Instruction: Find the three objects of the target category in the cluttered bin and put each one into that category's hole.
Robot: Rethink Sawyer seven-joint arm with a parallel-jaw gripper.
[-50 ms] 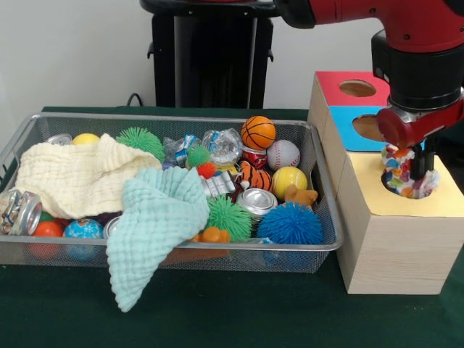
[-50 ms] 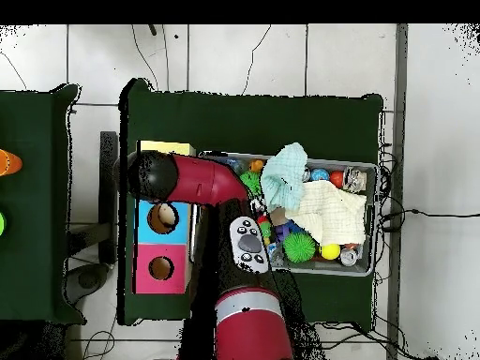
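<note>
Gripper (image 1: 412, 165) grasps a multicoloured patterned crumpled cloth (image 1: 406, 174) low in the yellow-topped hole (image 1: 415, 190) of the wooden sorting box (image 1: 395, 246); judgement: release only once the cloth is centred over that hole, then lift straight up.

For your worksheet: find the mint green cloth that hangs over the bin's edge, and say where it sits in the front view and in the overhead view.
Front view: the mint green cloth drapes over the wire bin's near rim, left of centre, beside the cream cloth.
Overhead view: the same cloth spills over the bin's upper edge, just right of the red arm.
Shared landmark: the cream cloth, which touches it in both views.
</note>
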